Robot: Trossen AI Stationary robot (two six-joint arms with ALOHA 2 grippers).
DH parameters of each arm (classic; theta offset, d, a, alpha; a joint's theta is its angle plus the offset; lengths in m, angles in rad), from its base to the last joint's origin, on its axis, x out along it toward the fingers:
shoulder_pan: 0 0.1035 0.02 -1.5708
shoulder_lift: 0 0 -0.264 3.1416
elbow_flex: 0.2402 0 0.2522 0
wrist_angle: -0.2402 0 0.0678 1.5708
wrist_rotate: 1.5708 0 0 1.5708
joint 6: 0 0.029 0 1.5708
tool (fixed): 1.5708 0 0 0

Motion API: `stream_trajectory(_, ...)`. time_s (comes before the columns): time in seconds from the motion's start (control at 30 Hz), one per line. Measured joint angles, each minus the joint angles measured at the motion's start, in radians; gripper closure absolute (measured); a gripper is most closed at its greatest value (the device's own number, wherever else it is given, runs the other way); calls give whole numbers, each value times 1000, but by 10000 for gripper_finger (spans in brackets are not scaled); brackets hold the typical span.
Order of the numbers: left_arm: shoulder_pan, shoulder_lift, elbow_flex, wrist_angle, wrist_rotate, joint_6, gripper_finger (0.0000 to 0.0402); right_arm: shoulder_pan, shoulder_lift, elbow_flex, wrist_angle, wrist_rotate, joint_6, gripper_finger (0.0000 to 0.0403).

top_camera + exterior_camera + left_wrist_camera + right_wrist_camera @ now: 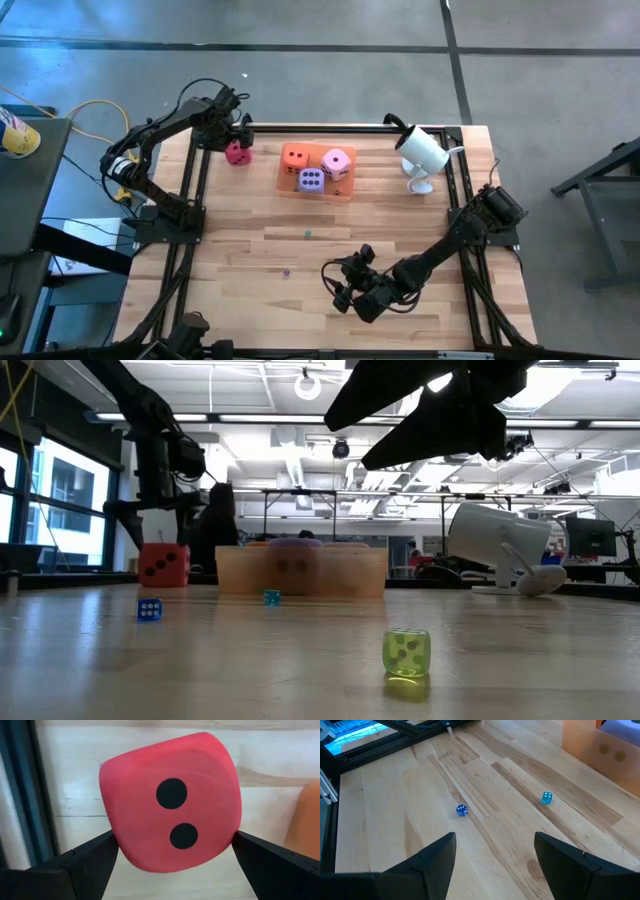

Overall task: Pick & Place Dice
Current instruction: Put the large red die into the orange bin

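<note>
The left claw (pixel 234 138) sits just left of the tray (pixel 290 187), at the tabletop's (pixel 250 250) far edge. Its fingers (pixel 90 857) stand wide on either side of the red die (pixel 170 802), close against its flanks but, as far as the wrist view shows, not squeezing it; the die looks to rest on the wood. Straddling it this way suggests a grasp about to be made, so the die can be carried the short hop right into the tray.

In the tray lie three dice already: the orange die (pixel 295 156) at its far left, the purple die (pixel 311 180) nearer the front, the pink die (pixel 337 162) to the right. They crowd the tray, so the red one will likely need the free front corner.

Right of the tray stands a white lamp-like device (pixel 422 152). Well in front of the tray, the right claw (pixel 350 290) waits low over bare wood, fingers (pixel 432 857) apart and empty, clear of the left arm's path. Small stray dice, a blue one (pixel 462 810) and a teal one (pixel 546 797), lie ahead of it.
</note>
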Motion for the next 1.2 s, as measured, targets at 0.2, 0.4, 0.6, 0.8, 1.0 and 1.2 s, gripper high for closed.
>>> stream_trajectory(0.2,1,25,-4,42,53,-7,26,0,0,0,-1,0,0,145)
stream_trajectory(0.4,0,26,-4,54,30,14,26,0,0,0,-6,0,-1,145)
stream_trajectory(0.6,0,70,-10,72,25,20,26,0,0,0,-6,0,0,145)
stream_trajectory(0.8,0,147,-8,74,30,53,26,0,0,0,-6,0,0,145)
stream_trajectory(1.0,2,153,-10,105,19,54,26,-3,0,0,-7,0,0,145)
stream_trajectory(1.2,6,154,-11,113,11,80,26,-2,0,0,-7,0,0,145)
